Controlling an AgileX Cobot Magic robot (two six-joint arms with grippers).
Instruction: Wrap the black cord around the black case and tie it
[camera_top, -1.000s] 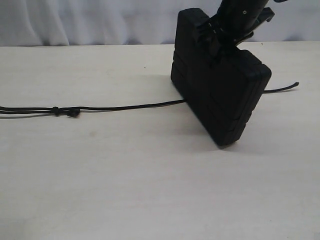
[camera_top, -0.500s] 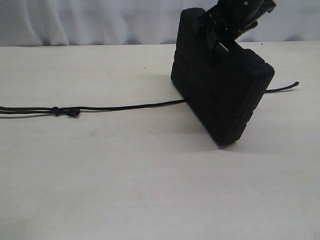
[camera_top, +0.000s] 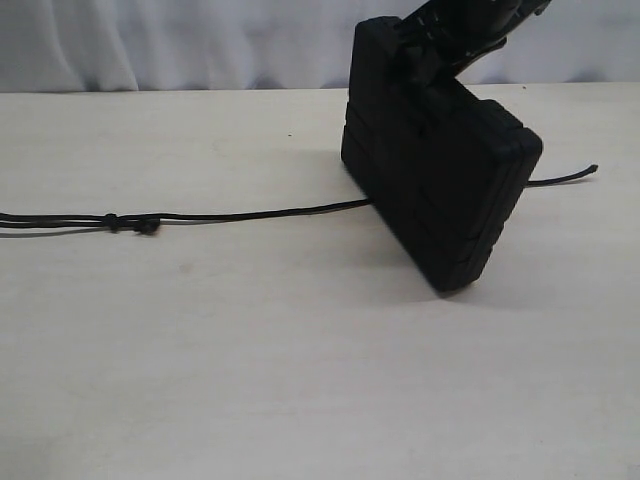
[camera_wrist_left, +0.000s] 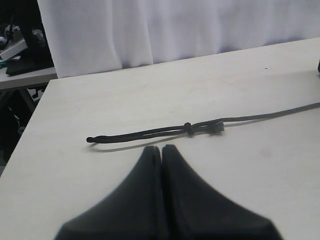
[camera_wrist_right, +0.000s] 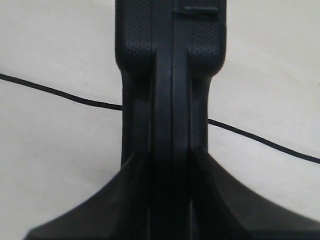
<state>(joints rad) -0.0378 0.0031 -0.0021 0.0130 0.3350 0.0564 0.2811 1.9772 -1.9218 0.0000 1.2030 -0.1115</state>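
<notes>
One black case (camera_top: 440, 190), ribbed matte plastic, stands on edge right of bench (camera_top: 300, 380) centre. Long axis pretty much level, handle edge up, clamped in right claw (camera_wrist_right: 169, 170). Under it black cord (camera_top: 260, 213) runs left-right. Meanwhile left claw (camera_wrist_left: 162, 150) clenched, empty.

Left gripper (camera_wrist_left: 162, 148), jaws together, near the black cord (camera_wrist_left: 150, 133), knotted and looped

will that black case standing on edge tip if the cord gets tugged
Probably tippy: the black case stands on a narrow edge, steadied at the top by the right gripper. It looks rigid, so it should fall whole. The black cord passes under it, so a tug may upset it.
</notes>
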